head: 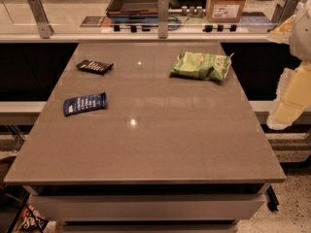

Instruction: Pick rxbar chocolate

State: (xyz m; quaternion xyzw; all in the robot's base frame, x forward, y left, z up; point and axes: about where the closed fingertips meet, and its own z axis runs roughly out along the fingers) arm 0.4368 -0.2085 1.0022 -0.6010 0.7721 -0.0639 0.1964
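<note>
The gripper (287, 106) is seen only as a pale shape, cut off at the right edge beside the table (155, 144); open or closed cannot be told. The dark chocolate bar (95, 66) is laid well to its left, past a green bag (200, 65).

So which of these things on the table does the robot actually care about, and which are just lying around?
For the job: rxbar chocolate, the dark bar at the far left of the table; robot arm at the right edge, its gripper jaws partly in view.
Just lying about: blue bar; green bag; cardboard box behind the table.
</note>
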